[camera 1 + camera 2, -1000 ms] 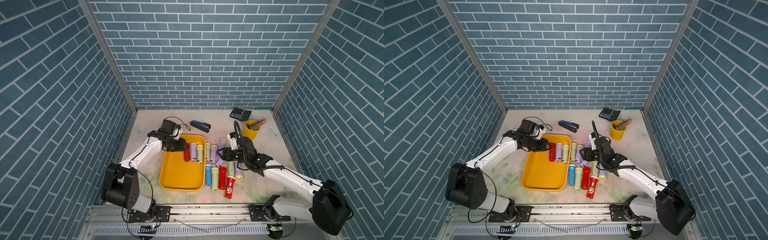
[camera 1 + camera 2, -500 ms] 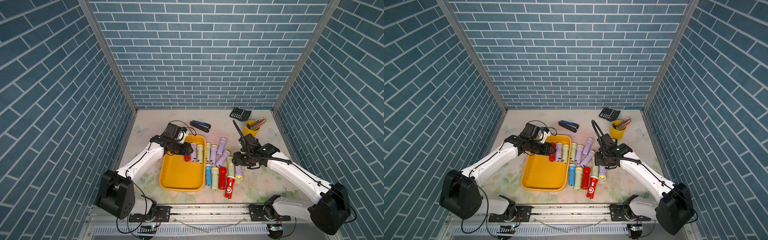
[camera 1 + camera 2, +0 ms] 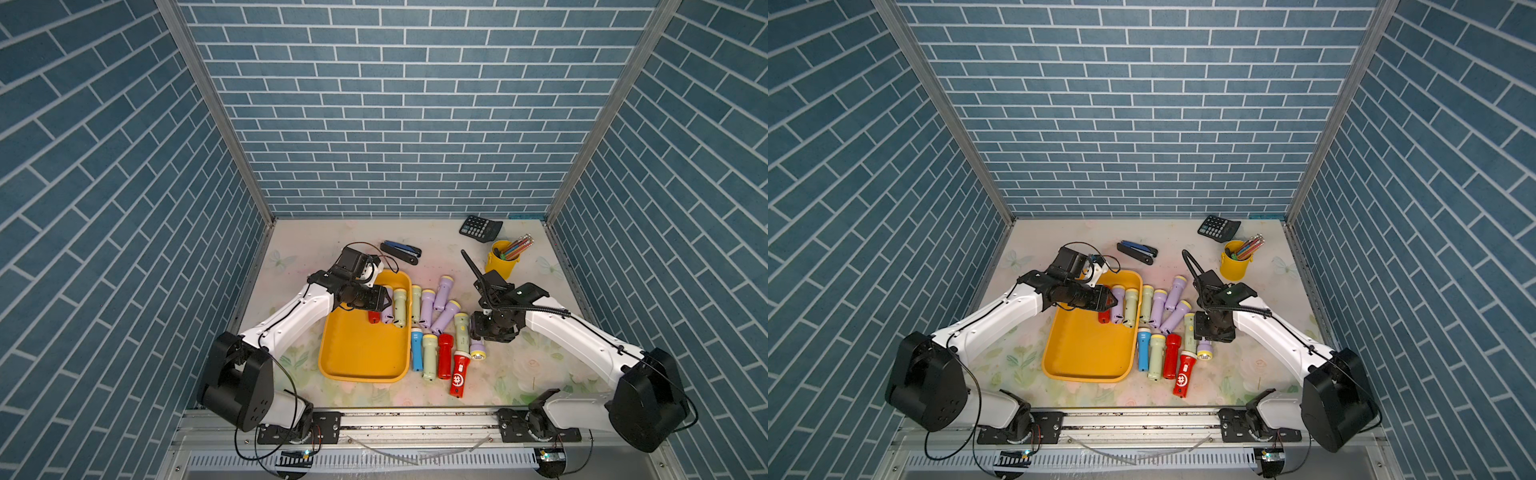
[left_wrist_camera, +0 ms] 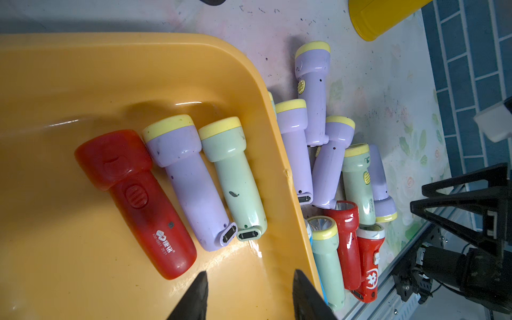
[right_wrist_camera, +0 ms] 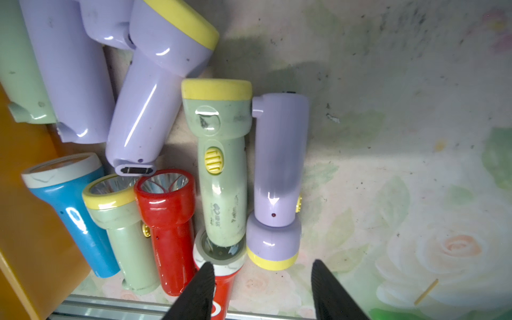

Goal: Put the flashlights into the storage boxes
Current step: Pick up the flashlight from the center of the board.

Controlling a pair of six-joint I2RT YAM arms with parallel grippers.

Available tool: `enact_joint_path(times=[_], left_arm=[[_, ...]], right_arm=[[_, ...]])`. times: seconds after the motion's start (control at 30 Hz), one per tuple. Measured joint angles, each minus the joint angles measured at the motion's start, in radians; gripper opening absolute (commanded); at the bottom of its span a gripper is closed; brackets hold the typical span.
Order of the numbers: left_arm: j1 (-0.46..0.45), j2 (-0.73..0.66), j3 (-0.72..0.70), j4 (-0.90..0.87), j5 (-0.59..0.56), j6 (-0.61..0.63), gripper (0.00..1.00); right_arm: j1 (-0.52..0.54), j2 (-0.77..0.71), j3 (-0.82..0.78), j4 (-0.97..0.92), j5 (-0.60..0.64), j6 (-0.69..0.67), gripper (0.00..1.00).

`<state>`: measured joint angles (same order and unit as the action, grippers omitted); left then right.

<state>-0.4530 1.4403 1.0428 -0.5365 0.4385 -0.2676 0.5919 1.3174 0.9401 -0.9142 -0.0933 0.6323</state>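
While three torches [image 4: 191, 180] lay at the far end of the tray [image 3: 361, 353], loose torches [image 3: 444, 318] lay beside it; left gripper [image 4: 249, 273] over tray, right gripper [image 5: 262, 263] over loose ones, both stood part-open, empty.

Both top views look steeply down from high above the near edge of the surface [image 3: 519, 386], facing the back wall [image 3: 395, 124], far enough off to take in the whole surface and the tray [image 3: 1084, 353]. The left wrist camera hangs close over the tray's far right corner, looking past its fingers [image 4: 194, 291]. The right wrist camera sits closer still over the flashlights [image 5: 221, 171] lying on the surface beside the tray's right rim, behind its own fingers [image 5: 199, 288]. Both wrist views share that cluster.
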Motion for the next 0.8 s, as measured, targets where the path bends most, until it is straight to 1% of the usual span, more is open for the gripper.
enact_joint_path(times=[0.23,0.43,0.8], left_arm=[[-0.004,0.023,0.0,0.023,0.008,-0.01,0.5],[-0.005,0.03,0.0,0.027,0.009,-0.01,0.5],[-0.005,0.043,0.0,0.035,0.009,-0.01,0.5]], right_arm=[[0.048,0.077,0.004,0.039,-0.046,0.0,0.54],[0.068,0.152,0.008,0.089,-0.066,0.01,0.54],[0.071,0.24,0.013,0.106,-0.035,0.019,0.52]])
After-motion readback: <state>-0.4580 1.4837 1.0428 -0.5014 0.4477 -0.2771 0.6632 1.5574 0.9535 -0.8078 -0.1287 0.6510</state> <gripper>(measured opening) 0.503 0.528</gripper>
